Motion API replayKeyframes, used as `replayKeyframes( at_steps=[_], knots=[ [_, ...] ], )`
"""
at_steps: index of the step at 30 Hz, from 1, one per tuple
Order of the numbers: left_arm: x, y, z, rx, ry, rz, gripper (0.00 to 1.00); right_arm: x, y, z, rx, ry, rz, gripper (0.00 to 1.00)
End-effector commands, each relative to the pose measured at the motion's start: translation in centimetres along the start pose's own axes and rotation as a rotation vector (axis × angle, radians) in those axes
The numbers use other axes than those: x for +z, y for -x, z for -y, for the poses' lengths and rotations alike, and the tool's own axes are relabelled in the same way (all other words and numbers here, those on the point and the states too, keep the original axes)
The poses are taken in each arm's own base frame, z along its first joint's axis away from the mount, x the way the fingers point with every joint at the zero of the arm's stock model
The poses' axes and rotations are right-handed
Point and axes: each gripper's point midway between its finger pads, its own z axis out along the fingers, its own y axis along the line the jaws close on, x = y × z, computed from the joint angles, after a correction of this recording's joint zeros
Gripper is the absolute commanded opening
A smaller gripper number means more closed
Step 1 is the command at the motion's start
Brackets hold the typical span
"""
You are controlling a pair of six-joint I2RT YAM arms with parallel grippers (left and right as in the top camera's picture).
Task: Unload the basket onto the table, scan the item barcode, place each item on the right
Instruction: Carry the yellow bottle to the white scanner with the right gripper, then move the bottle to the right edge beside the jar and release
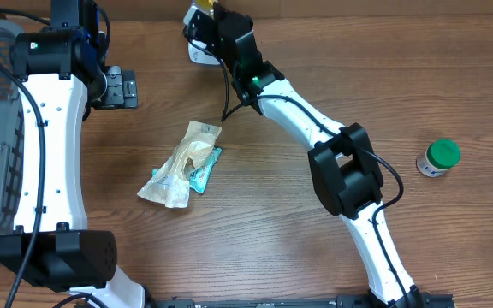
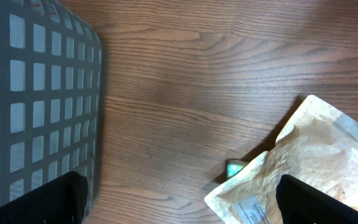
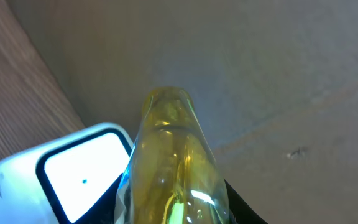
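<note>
- Right gripper point(image 1: 215, 24) grips the yellow bottle point(image 3: 174, 162) between its fingers, beside the white scanner point(image 3: 73, 171) at the table's point(image 1: 255, 244) far edge.
- Bottle's long axis points straight out from the fingers, seemingly.
- Left gripper point(image 2: 179, 208) gapes wide.

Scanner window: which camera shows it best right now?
Right wrist. The scanner sits lower left with its bright window facing the lens, right beside the yellow bottle. Overhead catches only a small, partly hidden white piece of it. Left wrist does not show it.
</note>
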Motion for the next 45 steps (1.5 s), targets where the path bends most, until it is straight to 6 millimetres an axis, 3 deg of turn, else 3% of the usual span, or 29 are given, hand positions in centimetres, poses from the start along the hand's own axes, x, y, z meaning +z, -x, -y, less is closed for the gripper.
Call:
replayKeyframes(
  at_steps=[1,5,15,21,23,27,32,37,41,45],
  knots=[
    [-0.3,0.3,-0.1,0.007,0.008,0.013,0.99,0.8,-1.3,-1.6,-0.131,0.015,-0.017,0.04],
    [-0.3,0.3,-0.1,0.007,0.008,0.013,0.99,0.9,-2.0,-2.4,-0.139,0.036,-0.033,0.04],
    [-0.3,0.3,-0.1,0.007,0.008,0.013,0.99,0.8,-1.7,-2.0,-0.139,-0.004,-0.054,0.04],
    [-0.3,0.3,-0.1,0.007,0.008,0.013,1.0,0.4,0.6,-2.3,-0.123,-0.027,-0.004,0.04],
    [-0.3,0.3,-0.1,0.007,0.008,0.013,1.0,0.1,1.9,-1.0,-0.051,-0.083,0.024,0.04],
    [-0.3,0.3,-0.1,0.007,0.008,0.013,1.0,-1.5,3.7,3.5,0.094,-0.211,0.027,0.04],
    [-0.3,0.3,-0.1,0.007,0.008,0.013,1.0,-4.9,5.8,7.7,0.269,-0.189,-0.014,0.04],
    [-0.3,0.3,-0.1,0.007,0.008,0.013,1.0,-10.7,6.1,11.7,0.504,-0.12,-0.131,0.04],
    [-0.3,0.3,-0.1,0.007,0.008,0.013,0.99,-15.9,2.7,13.9,0.661,-0.082,-0.315,0.04],
    [-0.3,0.3,-0.1,0.007,0.008,0.013,1.0,-21.0,-3.4,15.3,0.789,-0.091,-0.562,0.09]
  ],
)
